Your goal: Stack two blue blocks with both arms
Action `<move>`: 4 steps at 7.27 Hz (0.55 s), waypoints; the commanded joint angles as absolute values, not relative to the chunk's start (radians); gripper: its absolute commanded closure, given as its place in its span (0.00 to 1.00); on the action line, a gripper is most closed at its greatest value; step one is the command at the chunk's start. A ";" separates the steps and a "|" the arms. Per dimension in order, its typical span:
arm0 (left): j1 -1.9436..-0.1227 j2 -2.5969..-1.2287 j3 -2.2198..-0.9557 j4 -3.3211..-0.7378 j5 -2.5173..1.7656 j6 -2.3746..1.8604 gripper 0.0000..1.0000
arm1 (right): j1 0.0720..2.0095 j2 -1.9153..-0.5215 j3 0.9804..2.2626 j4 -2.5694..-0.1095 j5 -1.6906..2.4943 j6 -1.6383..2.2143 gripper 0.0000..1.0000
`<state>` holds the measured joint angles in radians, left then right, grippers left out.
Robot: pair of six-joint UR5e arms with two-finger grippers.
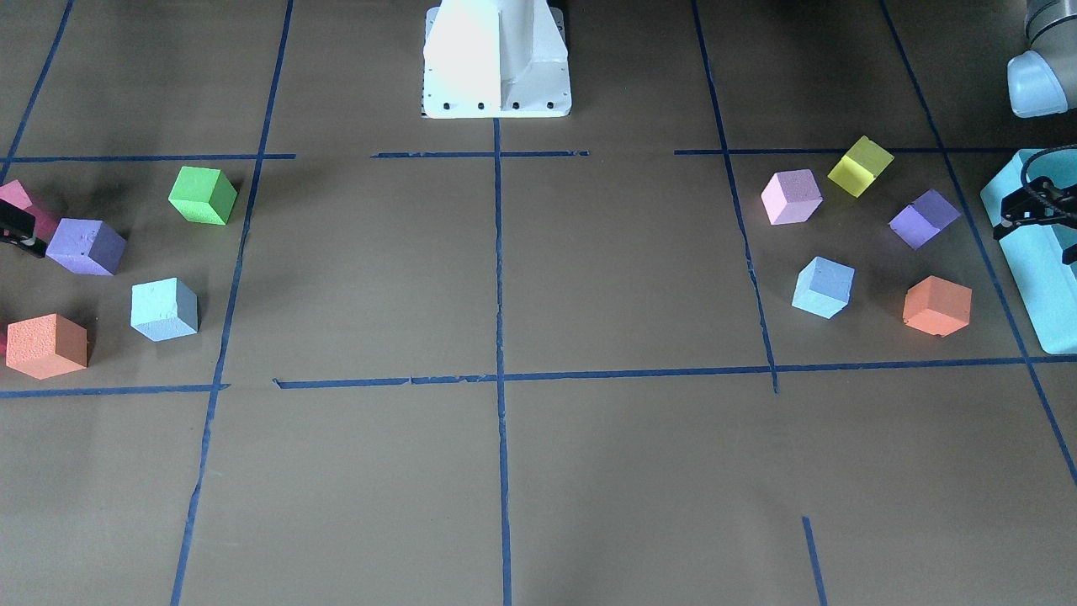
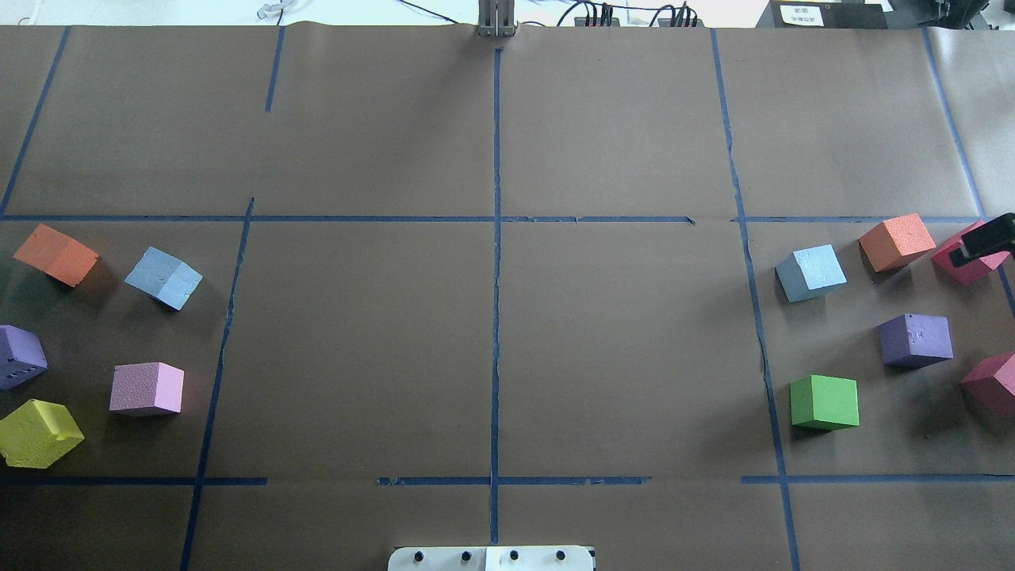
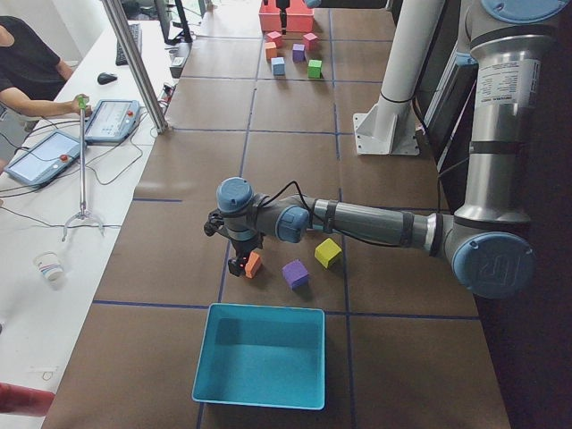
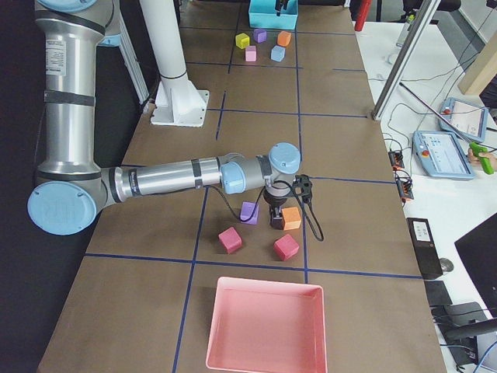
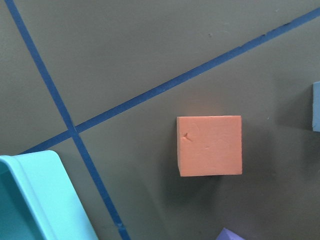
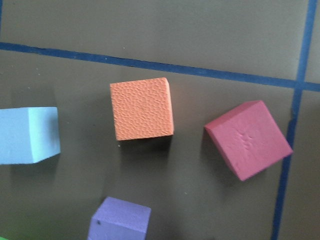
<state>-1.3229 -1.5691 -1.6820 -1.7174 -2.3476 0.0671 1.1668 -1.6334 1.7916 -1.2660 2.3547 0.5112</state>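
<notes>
Two pale blue blocks lie far apart on the brown table. One is on my left side, and a sliver of it shows in the left wrist view. The other is on my right side. My left gripper hovers by an orange block, short of the turquoise box. My right gripper hovers by the orange block on my right side. Neither wrist view shows fingers; my left gripper is open, but I cannot tell whether my right gripper is open or shut.
Left cluster: orange, purple, pink and yellow blocks, with the turquoise box beyond. Right cluster: orange, purple, green and red blocks. A white pedestal stands at the centre back.
</notes>
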 commanded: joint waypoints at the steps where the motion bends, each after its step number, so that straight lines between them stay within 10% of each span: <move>1: -1.321 -1.571 -1.698 -1.718 -2.353 0.011 0.00 | 1.037 -1.623 1.792 -1.109 2.230 0.702 0.00; 4: -1.319 -1.572 -1.715 -1.717 -2.353 0.008 0.00 | 0.927 -1.519 1.734 -1.101 2.160 0.771 0.00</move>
